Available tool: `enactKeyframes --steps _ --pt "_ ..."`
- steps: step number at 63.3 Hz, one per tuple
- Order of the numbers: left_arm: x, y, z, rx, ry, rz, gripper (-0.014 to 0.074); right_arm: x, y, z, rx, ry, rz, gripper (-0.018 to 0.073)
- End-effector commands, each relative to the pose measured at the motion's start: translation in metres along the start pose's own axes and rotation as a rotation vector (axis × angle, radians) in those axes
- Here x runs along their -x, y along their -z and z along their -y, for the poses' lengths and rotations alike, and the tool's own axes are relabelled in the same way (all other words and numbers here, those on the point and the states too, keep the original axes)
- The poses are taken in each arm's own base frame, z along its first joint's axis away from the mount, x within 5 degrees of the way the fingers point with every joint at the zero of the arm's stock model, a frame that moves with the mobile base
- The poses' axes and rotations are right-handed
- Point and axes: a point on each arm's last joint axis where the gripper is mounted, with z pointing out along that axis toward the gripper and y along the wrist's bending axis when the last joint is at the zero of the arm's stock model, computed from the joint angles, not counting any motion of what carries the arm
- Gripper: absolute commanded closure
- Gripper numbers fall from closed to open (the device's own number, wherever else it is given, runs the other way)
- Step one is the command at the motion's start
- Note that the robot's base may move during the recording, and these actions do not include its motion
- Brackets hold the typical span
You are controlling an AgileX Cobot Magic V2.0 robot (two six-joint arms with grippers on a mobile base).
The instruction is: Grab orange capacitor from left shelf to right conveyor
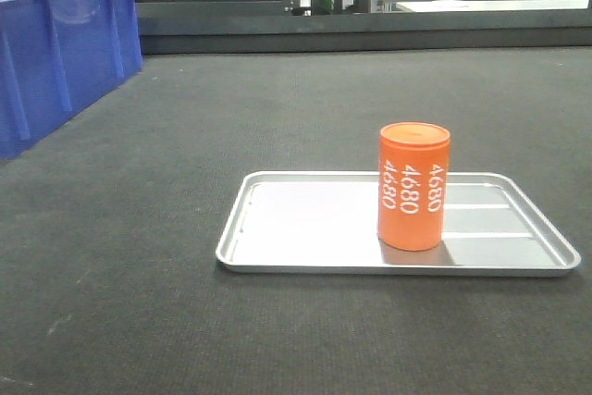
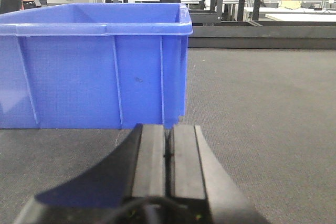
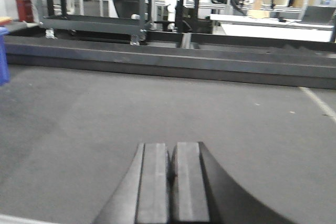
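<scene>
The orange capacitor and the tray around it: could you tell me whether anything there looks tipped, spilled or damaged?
Nothing stands out. The orange capacitor stands upright on the right part of the shallow silver tray, which lies flat on the dark matting. No spill or dent is visible.

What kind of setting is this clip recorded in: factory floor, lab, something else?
Most likely a robotics lab or workshop staged as a production line. A wide dark belt carries a blue plastic crate and a silver tray holding an orange capacitor. Metal racking and workbenches stand behind.
</scene>
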Motion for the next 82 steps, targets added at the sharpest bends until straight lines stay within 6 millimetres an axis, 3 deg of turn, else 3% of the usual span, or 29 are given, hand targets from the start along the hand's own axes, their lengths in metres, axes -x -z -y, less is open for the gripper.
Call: enactKeyframes --steps 1,7,31,38,48,64,82 --pt "0.010 0.000 0.000 -0.007 0.006 0.082 0.0701 0.014 0.018 0.003 -0.046 0.037 0.098 0.0512" --pt "0.010 0.000 0.000 -0.007 0.006 0.082 0.0701 0.010 0.026 0.004 -0.071 0.040 0.126 0.0512" --pt "0.010 0.000 0.000 -0.007 0.006 0.082 0.0701 -0.020 0.030 0.004 -0.074 -0.030 0.112 0.0512" --pt "0.010 0.000 0.000 -0.007 0.006 0.082 0.0701 -0.036 0.037 0.004 -0.079 0.020 0.165 0.0510" --pt "0.010 0.000 0.000 -0.008 0.001 0.082 0.0701 -0.060 0.044 0.003 -0.064 -0.082 0.194 0.0510" --pt "0.010 0.000 0.000 -0.007 0.006 0.082 0.0701 -0.090 0.045 0.002 -0.061 -0.073 0.184 0.0510" --pt "0.010 0.000 0.000 -0.008 0.001 0.082 0.0701 -0.094 0.044 0.002 -0.060 -0.072 0.190 0.0510"
